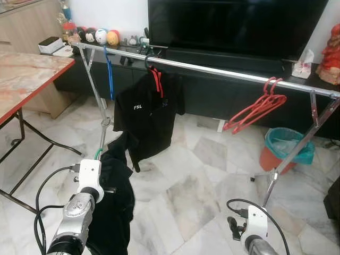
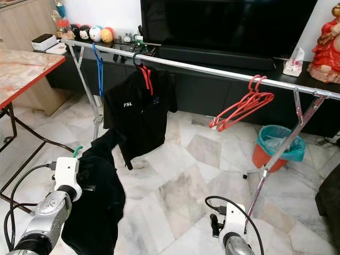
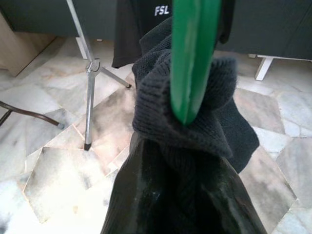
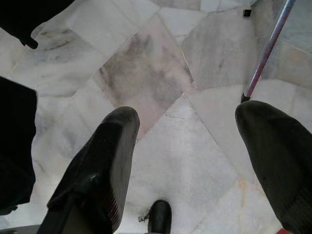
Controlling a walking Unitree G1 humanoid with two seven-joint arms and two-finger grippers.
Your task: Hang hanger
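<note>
Carrying step here: left gripper (image 1: pixel 101 159) is clenching a green hanger (image 3: pixel 191 53) with a dark garment (image 1: pixel 114 207) draped on it, lower left of frame, and its fingers are in view, closed on hanger and cloth. Right gripper (image 4: pixel 187 161) is hanging released. Next it's needing a lift to the rail (image 1: pixel 212 70), where the gap between black shirt (image 1: pixel 146 114) and red hangers (image 1: pixel 255 110) is looking roomy.

Marble-tile floor (image 1: pixel 196 196); black TV (image 1: pixel 234 24) on dark low cabinet (image 1: pixel 223 90); red-edged table (image 1: pixel 26 74) left of cabinet; teal-lined bin (image 1: pixel 287 149) near cabinet's right end.
</note>
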